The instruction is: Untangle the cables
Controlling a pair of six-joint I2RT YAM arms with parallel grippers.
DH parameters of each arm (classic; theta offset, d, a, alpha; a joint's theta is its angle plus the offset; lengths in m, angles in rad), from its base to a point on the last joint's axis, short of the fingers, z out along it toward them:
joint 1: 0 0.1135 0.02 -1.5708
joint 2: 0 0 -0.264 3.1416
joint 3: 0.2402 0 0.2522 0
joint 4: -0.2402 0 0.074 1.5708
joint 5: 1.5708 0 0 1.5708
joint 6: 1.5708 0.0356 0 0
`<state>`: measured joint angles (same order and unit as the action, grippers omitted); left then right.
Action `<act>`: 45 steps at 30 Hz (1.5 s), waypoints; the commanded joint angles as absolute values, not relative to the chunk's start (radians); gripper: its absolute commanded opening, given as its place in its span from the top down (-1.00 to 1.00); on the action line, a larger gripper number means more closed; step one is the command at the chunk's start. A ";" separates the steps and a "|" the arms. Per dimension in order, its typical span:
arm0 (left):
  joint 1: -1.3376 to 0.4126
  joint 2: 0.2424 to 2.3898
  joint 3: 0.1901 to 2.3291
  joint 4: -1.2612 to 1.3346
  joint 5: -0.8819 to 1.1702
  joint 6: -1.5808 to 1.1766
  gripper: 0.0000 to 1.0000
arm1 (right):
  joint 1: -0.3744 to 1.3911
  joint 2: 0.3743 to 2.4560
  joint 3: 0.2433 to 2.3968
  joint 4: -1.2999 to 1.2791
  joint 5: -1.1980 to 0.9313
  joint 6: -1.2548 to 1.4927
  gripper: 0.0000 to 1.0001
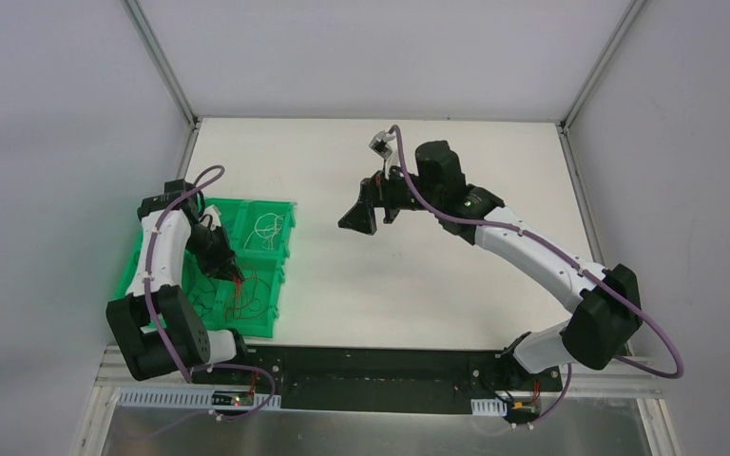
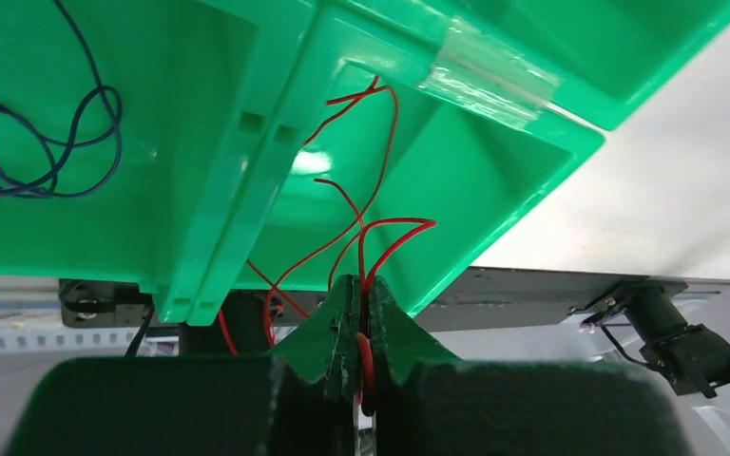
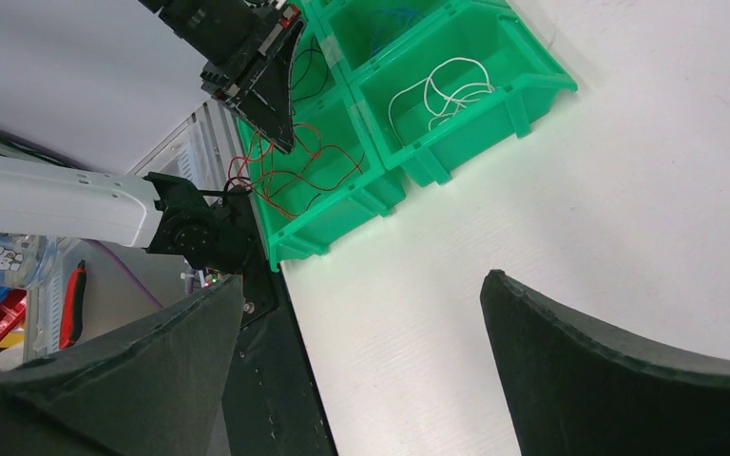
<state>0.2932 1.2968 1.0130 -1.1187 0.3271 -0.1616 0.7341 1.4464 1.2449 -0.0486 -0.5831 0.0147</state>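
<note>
Sorting well along, I judge: white cable (image 3: 434, 87) and blue cable (image 2: 117, 128) lie apart in green bin (image 1: 252, 328) at 9 o'clock; left fingers (image 2: 328, 323) pinch red cable (image 2: 392, 133); right fingers (image 3: 570, 351) spread, empty.

The bins (image 3: 475, 119) were green; the red cable (image 2: 399, 221), blue cable (image 2: 105, 90) and white cable (image 3: 442, 90) were each plain; the table (image 3: 627, 190) was white.

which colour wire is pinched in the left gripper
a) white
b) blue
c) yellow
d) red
d: in the left wrist view, the left gripper is closed and a red wire runs up out from between its fingers.
</note>
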 commanded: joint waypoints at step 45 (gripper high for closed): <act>-0.119 1.872 2.415 -1.285 0.244 0.121 -0.98 | 0.190 1.316 1.336 -0.394 -0.466 0.072 -0.99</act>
